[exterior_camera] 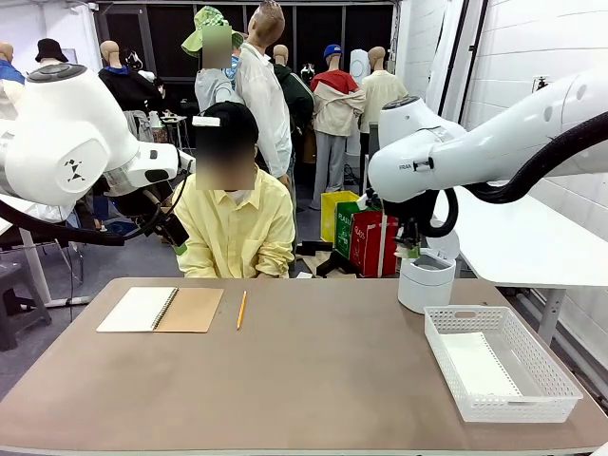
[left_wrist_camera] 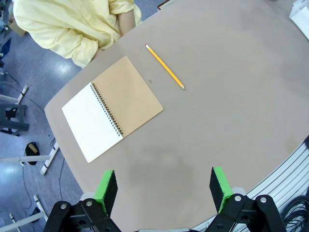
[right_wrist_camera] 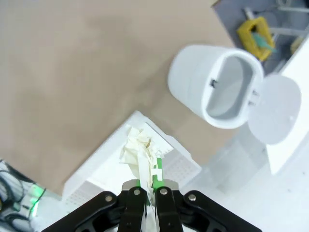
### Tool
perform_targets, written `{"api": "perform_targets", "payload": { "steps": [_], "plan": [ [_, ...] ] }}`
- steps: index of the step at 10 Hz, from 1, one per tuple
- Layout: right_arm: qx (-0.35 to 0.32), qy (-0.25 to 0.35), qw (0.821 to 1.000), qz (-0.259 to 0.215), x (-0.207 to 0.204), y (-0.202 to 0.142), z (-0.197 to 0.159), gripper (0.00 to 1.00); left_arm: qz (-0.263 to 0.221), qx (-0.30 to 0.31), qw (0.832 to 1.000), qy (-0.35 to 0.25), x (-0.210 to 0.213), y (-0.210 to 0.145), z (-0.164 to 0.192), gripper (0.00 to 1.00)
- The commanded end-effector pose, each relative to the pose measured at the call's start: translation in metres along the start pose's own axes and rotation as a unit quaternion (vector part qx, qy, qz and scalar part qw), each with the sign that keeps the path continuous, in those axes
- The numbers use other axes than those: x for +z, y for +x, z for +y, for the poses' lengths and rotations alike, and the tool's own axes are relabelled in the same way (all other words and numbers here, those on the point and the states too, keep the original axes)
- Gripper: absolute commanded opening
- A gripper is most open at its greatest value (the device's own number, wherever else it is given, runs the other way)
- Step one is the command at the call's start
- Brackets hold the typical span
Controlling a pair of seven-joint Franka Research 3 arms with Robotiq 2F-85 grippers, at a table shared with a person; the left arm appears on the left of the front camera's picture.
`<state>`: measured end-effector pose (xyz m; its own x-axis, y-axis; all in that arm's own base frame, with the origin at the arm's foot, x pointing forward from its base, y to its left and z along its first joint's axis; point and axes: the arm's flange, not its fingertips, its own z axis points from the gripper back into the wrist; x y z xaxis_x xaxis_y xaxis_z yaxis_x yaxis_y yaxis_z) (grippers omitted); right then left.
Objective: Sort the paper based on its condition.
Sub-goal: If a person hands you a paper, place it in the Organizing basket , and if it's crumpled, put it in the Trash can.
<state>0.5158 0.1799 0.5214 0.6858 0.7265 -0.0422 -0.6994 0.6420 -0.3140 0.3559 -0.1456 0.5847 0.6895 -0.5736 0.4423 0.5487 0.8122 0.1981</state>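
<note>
A crumpled paper (right_wrist_camera: 137,151) is pinched between the pressed-together jaws of the right gripper (right_wrist_camera: 147,185), held to the left of the white basket (right_wrist_camera: 174,159). Beyond it, the open white bin (right_wrist_camera: 217,87) is seen on the surface (right_wrist_camera: 72,63). The left gripper (left_wrist_camera: 164,186) is held spread above the notebook (left_wrist_camera: 112,107) and pencil (left_wrist_camera: 164,73).

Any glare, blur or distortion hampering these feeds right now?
Front view: sharp, evenly lit, soft shadows under the basket. Left wrist view: wide-angle bend curves the table edge; notebook crisp. Right wrist view: crumpled paper in the right pincer slightly soft; bin brightly lit.
</note>
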Motion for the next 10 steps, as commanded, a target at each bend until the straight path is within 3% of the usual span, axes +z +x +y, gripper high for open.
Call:
{"api": "perform_targets", "payload": {
  "steps": [1,10],
  "plan": [
    [-0.034,-0.030,0.999,0.022,-0.006,0.007,-0.017,0.00,-0.002,0.001,1.000,0.000,0.000,0.000,0.001,1.00],
    [-0.028,-0.115,0.993,-0.006,-0.077,0.020,-0.079,0.00,-0.002,0.001,1.000,0.000,0.000,0.000,0.001,1.00]
  ]
}}
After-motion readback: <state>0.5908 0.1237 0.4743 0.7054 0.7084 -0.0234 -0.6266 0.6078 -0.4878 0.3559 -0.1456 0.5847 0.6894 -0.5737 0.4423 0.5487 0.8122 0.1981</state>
